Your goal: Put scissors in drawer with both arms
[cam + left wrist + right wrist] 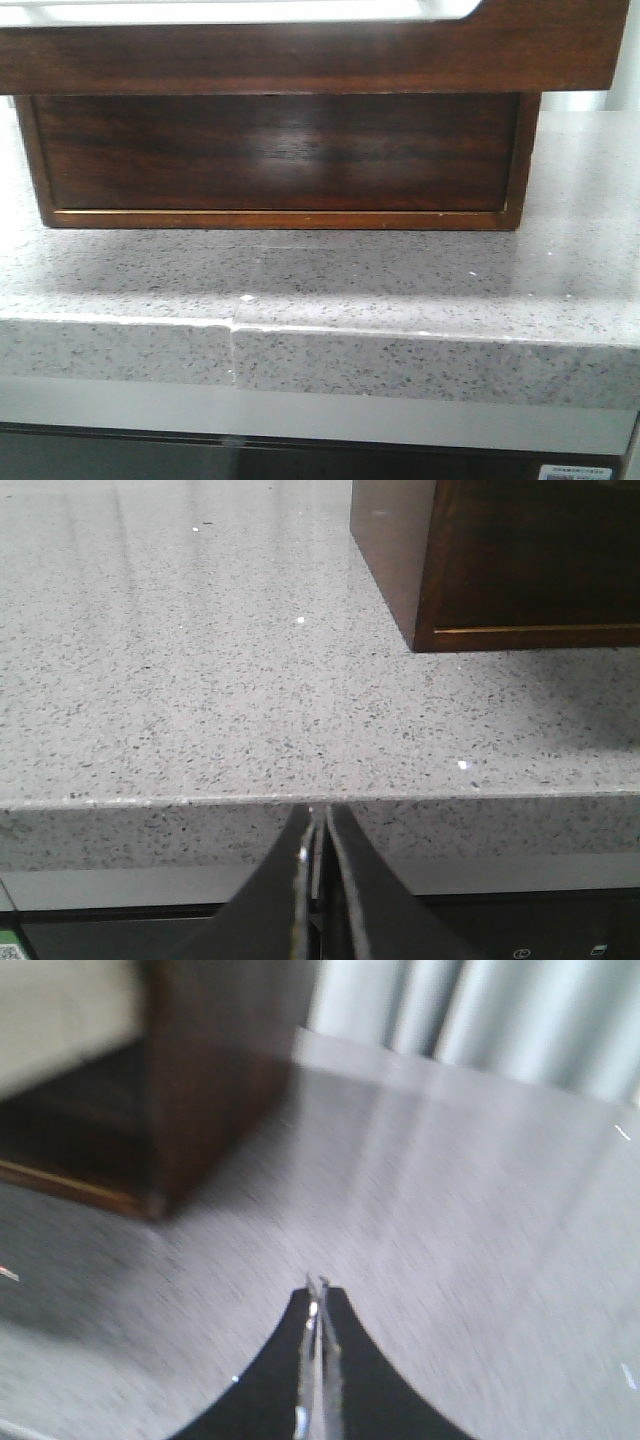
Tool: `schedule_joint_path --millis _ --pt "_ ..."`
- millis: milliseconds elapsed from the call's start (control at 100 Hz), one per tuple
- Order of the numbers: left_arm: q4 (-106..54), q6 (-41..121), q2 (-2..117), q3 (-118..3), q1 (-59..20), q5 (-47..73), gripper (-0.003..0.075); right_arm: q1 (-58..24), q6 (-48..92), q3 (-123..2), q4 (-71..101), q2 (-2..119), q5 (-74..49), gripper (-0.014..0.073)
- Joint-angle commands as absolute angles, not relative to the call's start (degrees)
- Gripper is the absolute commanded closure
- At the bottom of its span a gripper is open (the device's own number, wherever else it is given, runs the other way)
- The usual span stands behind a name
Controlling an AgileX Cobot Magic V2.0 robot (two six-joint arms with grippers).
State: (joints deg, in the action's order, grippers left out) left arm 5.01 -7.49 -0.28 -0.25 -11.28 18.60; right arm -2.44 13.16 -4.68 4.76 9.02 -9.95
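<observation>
Gleaming dark wood drawer (275,150), speckled stone counter (400,280), both grippers (318,825) (318,1295) pinched together.

One dark brown glossy wooden box (280,165) is sitting on one grey speckled stone tabletop (320,275). Two black robot grippers are showing, one left gripper (317,825) and one right gripper (319,1295). No scissors are showing.

The drawer (275,150) is glossy dark brown wood with streaky grain, its box (300,45) matching. The bench (320,280) is pale grey stone speckled black. Both claws, left (318,825) and right (318,1295), are black.
</observation>
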Motion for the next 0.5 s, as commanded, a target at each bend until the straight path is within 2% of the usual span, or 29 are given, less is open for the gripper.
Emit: schedule_joint_path --millis 0,170,360,490 --pt "5.14 -8.03 -2.02 0.86 -11.14 15.46 0.0740 0.10 11.10 -2.37 4.59 5.76 -4.95 0.0638" --pt "5.14 -8.03 -2.02 0.86 -11.14 15.46 0.0740 1.45 10.28 2.56 3.77 0.21 -5.74 0.0638" --pt "5.14 -8.03 -2.02 0.86 -11.14 15.46 0.0740 1.45 10.28 2.46 3.27 -1.87 -18.41 0.0638" --pt "5.14 -8.03 -2.02 0.86 -11.14 15.46 0.0740 1.45 10.28 2.46 3.27 -2.04 -17.94 0.0638"
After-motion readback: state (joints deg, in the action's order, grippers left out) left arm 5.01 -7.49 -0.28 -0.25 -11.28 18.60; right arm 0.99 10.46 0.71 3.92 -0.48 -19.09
